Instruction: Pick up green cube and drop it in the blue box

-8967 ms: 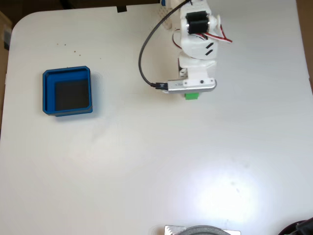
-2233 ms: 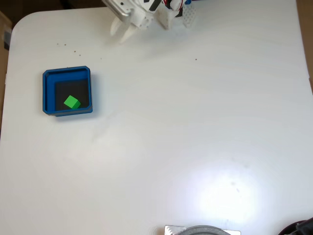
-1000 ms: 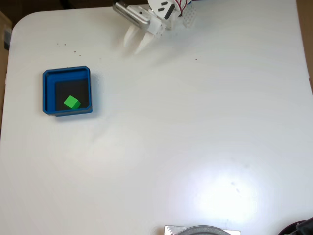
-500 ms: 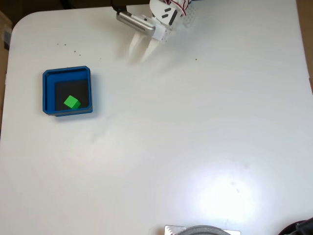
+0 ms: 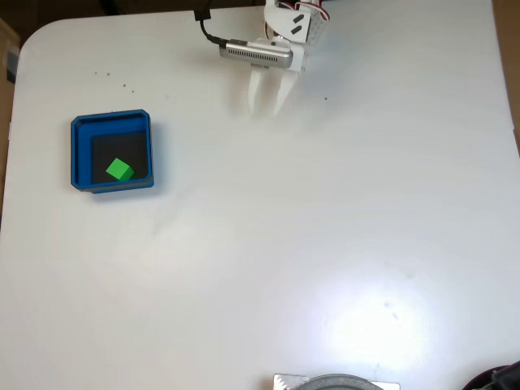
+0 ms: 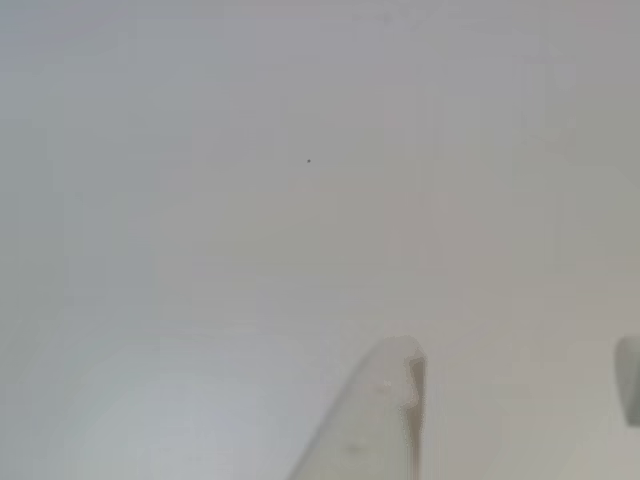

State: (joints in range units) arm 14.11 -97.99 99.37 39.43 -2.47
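- green cube sits inside the blue box, on the black inner floor, toward the lower-middle part of it in the fixed view, rotated a bit relative to the walls.
- blue box is on the left side of the white table, well apart from the arm.
- gripper is at the top centre of the fixed view, fingers pointing down the picture, spread with a clear gap, nothing between them, so released.
- silver camera module is mounted across the wrist, with a black cable running off toward the table's top edge.
- in the other view a white finger comes up from the bottom edge, second finger just clips the right edge; bare table surface shows between them.
- nothing lies between gripper and box, just open tabletop with a few tiny dark specks above the box.
- grey round object pokes in at the bottom edge of the fixed view, dark object at the bottom-right corner; can't tell what either is.
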